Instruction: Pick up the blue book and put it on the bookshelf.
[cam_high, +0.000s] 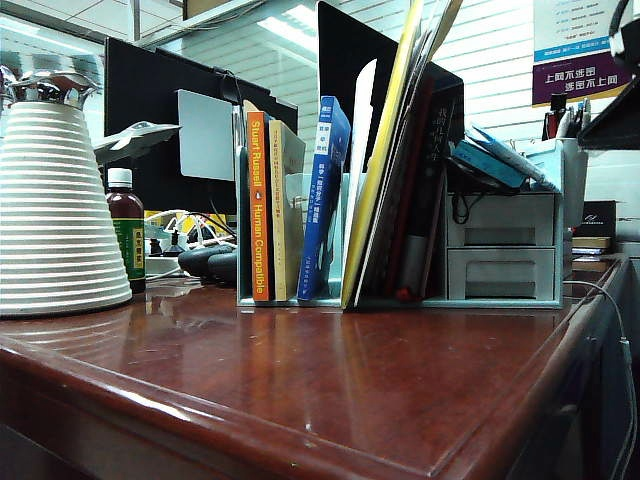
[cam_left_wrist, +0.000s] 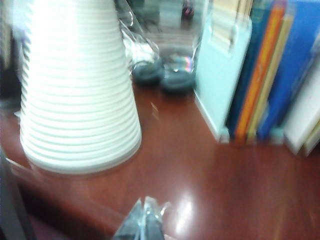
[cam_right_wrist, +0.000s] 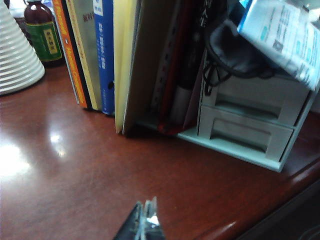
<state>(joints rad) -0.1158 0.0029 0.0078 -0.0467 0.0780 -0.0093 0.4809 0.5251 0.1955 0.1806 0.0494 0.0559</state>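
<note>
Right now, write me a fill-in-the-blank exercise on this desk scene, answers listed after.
1. The blue book stands upright in the ____, beside the orange-spined book.
2. Neither end effector holds anything: the left end effector and the right end effector are both ____.
3. The ribbed white cone stands on the desk next to a brown ____ with a green label.

Missing words: bookshelf; shut; bottle
</note>
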